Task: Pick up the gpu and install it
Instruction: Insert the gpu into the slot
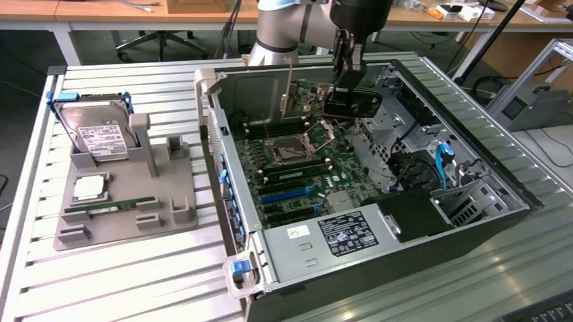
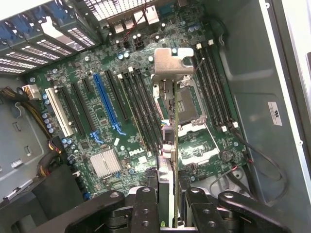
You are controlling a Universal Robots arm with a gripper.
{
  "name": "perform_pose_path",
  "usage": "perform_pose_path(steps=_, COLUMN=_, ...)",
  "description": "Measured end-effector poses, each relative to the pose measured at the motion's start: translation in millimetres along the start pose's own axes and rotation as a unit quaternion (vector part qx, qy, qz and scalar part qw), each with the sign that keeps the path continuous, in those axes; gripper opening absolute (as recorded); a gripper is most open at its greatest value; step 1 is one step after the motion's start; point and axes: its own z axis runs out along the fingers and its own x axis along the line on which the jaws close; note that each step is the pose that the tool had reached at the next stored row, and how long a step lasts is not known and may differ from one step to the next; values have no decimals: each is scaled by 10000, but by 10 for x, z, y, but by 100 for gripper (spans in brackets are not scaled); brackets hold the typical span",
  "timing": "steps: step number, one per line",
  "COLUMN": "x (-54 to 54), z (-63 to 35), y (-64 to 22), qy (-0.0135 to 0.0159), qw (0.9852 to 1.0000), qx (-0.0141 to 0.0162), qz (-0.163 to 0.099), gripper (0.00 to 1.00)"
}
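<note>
Now the gpu [image 1: 300,97] is gripped by the gripper [image 1: 345,111], whose jaws are closed narrowly onto the thin card, and it is held on edge above the motherboard [image 1: 304,168] towards the far end of the open computer case [image 1: 465,221]. Through the wrist view the gpu [image 2: 166,165] is seen edge-on between the two black fingers [image 2: 146,208] of the gripper [image 2: 168,206], with its silvery metal bracket [image 2: 172,63] at the end away from them. Below it the processor socket [image 2: 192,116] and the rows of black memory slots [image 2: 141,107] are passed over, while the blue slot [image 2: 109,104], the white slot [image 2: 58,111] and a finned heatsink [image 2: 104,162] are left to one side. Whether the card's lower edge touches the board cannot be told. Room is hemmed in by the grey case wall [image 1: 251,87] on the exterior view's left and by the drive bay with its blue cable [image 1: 441,164] on the exterior view's right; the power supply [image 1: 345,235] closes off the near end. Outside the case, on the exterior view's left, a grey holder [image 1: 125,221] is stood on the slatted table [image 1: 134,282], with a hard drive [image 1: 94,131] at its far end and a green memory stick [image 1: 107,206] nearer, both well apart from the gripper.
</note>
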Motion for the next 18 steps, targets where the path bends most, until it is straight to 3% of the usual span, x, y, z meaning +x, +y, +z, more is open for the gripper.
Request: perform_pose_path(steps=18, x=0, z=0, y=0, qy=-13, qw=9998, qx=-3, qz=-176, gripper=27)
